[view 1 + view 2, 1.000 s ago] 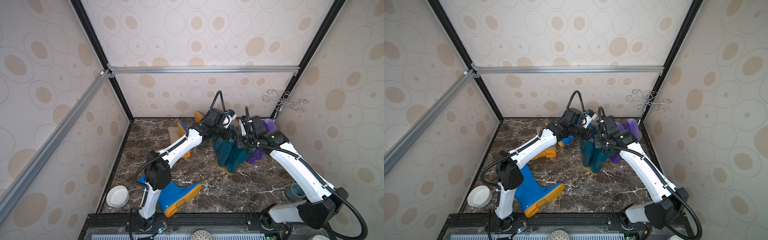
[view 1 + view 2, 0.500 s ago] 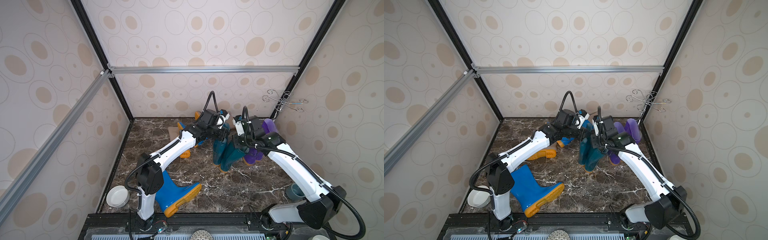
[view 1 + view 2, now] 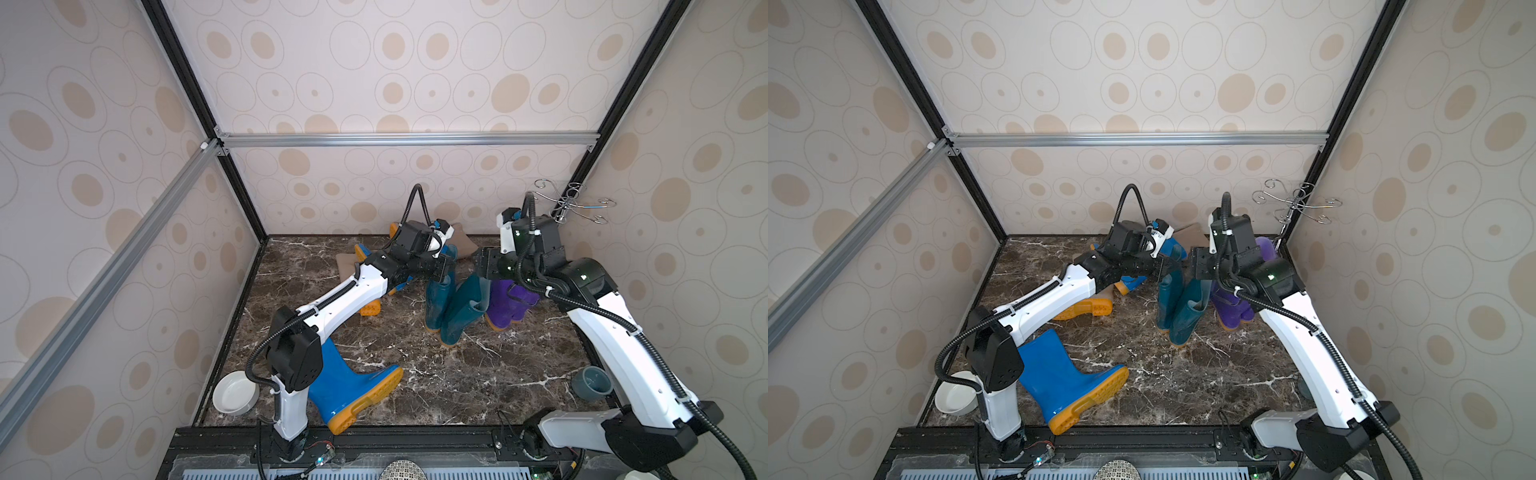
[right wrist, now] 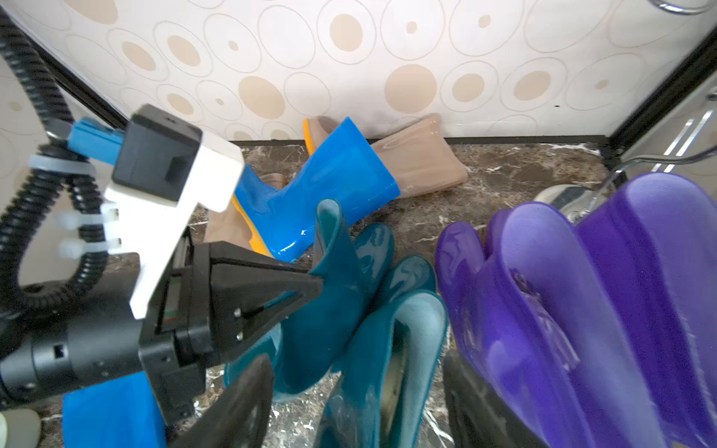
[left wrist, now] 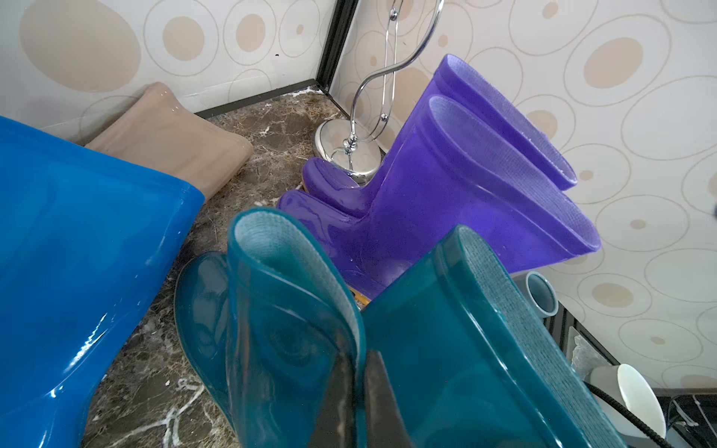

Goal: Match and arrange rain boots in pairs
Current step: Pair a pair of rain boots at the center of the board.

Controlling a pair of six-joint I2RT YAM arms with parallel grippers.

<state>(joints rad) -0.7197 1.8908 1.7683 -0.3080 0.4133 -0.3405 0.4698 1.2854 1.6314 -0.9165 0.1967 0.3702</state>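
Left wrist: left jaws apparently clamp 1 teal boot [image 5: 287,329] by its cuff.

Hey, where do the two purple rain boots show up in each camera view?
Top view: purple boots at back right, just right of the teal boots.
Top view: purple boots in the same spot, right of the teal pair.
Left wrist: purple boots beyond the teal boots, before the chrome stand.
Right wrist: purple boots beside the teal boots, very close.
Shared landmark: the chrome stand in the corner.
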